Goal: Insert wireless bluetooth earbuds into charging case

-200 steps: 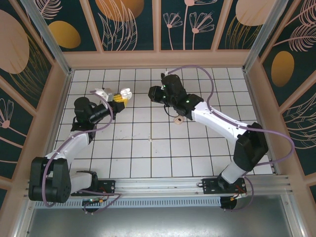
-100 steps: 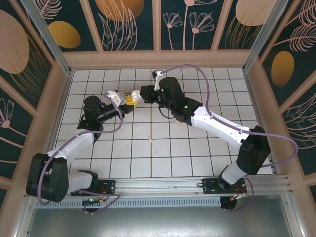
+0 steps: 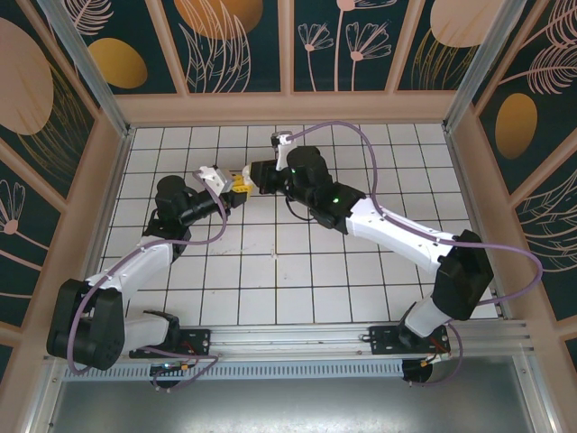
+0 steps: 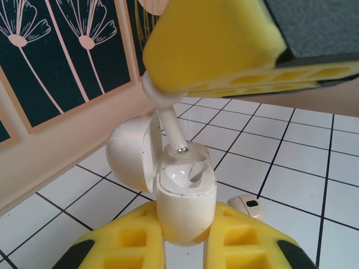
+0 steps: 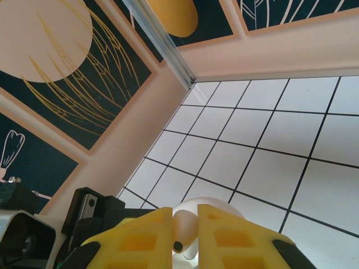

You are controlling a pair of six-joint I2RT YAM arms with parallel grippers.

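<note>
The left claw (image 4: 188, 238) is pressed together on the lower body of the white charging case (image 4: 185, 196), holding it upright above the surface (image 3: 361, 271), with its rounded lid (image 4: 132, 157) swung open to the left in the left wrist view. The right claw (image 5: 185, 232) meets it from the other side and pinches a whitish earbud (image 4: 171, 126) between its yellow pads; the earbud's stem points down at a slant, and its metal-tipped end sits just inside the case's open mouth, at the rim of a well. In the top view both claws come nose to nose over the rear left part of the tiled grid, near the back rail (image 3: 288, 108) but apart from it, and a few tiles in from the left side wall (image 3: 113, 171). The open lid leaves the mouth free from above and from the right. A second earbud (image 4: 247, 206) lies on the surface just beyond the left claw's right pad, apart from the case. The middle, front and right of the grid lie open, crossed by the right arm's long reach.
</note>
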